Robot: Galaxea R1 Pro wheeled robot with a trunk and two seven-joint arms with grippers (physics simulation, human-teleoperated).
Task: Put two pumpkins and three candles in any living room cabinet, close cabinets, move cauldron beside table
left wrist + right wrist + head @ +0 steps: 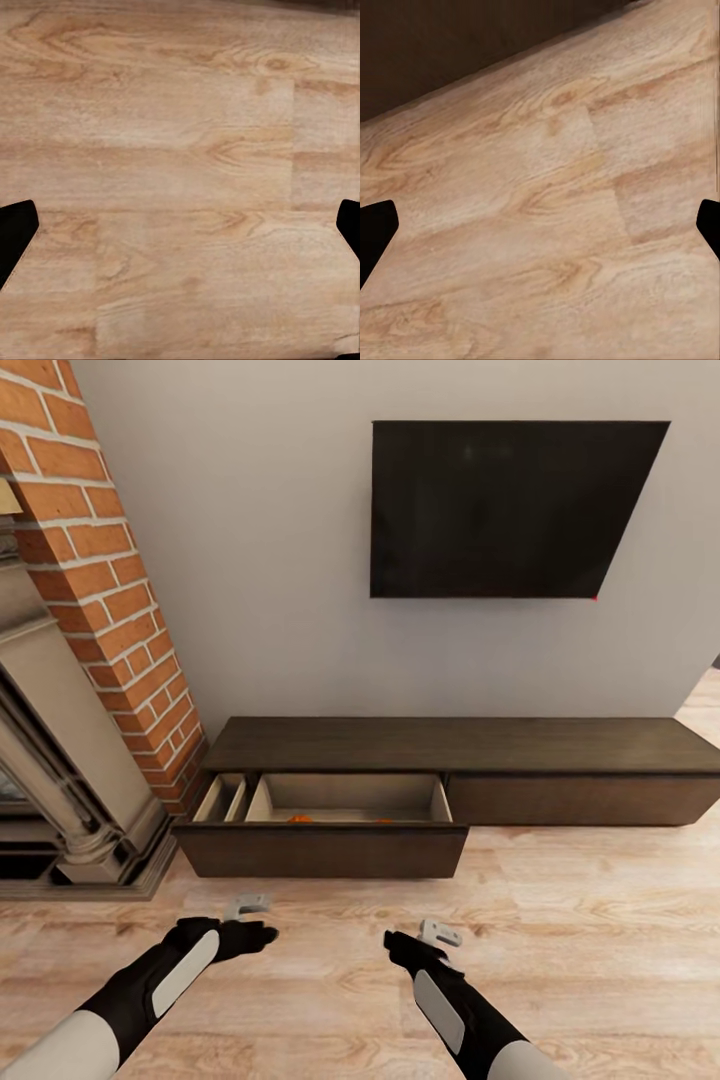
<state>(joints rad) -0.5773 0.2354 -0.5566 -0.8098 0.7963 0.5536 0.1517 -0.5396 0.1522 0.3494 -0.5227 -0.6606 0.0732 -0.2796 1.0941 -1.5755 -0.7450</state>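
The long dark brown cabinet (460,745) stands against the wall with its left drawer (320,850) pulled out. Over the drawer front, two slivers of orange peek from the beige inside: the pumpkins (300,819) (383,821). My left gripper (248,908) and right gripper (437,933) hover over the wooden floor in front of the drawer, both open and empty. In the left wrist view the black fingertips (15,232) stand wide apart over bare planks. The right wrist view has the dark drawer front (450,52) beyond its fingertips (376,225). Candles, cauldron and table are out of view.
A brick fireplace column (100,590) with a stone surround (60,760) flanks the cabinet's left end. A black TV (510,510) hangs on the wall above. Light wooden floor (580,920) stretches to the right.
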